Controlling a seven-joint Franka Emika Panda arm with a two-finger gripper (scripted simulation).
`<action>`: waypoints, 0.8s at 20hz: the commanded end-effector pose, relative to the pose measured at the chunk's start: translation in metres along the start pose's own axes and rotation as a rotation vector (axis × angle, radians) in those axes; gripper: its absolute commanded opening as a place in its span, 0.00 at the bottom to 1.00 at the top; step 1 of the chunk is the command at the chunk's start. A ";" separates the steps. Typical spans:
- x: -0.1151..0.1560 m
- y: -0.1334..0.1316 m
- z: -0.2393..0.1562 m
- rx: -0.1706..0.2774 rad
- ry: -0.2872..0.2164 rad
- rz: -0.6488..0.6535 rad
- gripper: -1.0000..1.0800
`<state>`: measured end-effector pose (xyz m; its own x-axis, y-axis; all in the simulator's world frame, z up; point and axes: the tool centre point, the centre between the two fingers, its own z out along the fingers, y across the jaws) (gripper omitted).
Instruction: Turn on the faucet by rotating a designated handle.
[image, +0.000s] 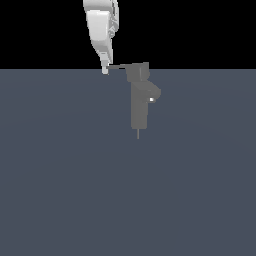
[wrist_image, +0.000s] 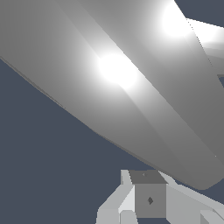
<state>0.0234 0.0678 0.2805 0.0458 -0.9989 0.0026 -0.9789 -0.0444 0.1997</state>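
The faucet (image: 139, 107) is a small grey upright column with a rounded spout nub (image: 153, 94) carrying a white dot. Its blocky cap (image: 138, 71) sends the thin handle (image: 117, 66) out toward the exterior view's left. My white gripper (image: 105, 69) hangs down at the handle's outer tip, touching or nearly touching it, with its fingers together and nothing held. In the wrist view the handle (wrist_image: 131, 92) fills most of the picture as a broad, brightly lit grey blade very close to the camera. My gripper (wrist_image: 148, 200) shows just beside it.
A flat blue-grey floor (image: 60, 175) spreads around the faucet. A thin pin (image: 138, 134) sticks down under the column's base. Nothing else stands in view.
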 end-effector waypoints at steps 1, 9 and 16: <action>0.012 0.007 -0.002 -0.001 0.000 0.010 0.00; 0.029 0.027 -0.003 0.000 -0.001 0.009 0.00; 0.044 0.045 -0.004 0.002 -0.002 0.008 0.00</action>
<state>-0.0147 0.0331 0.2881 0.0489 -0.9988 0.0006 -0.9779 -0.0477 0.2037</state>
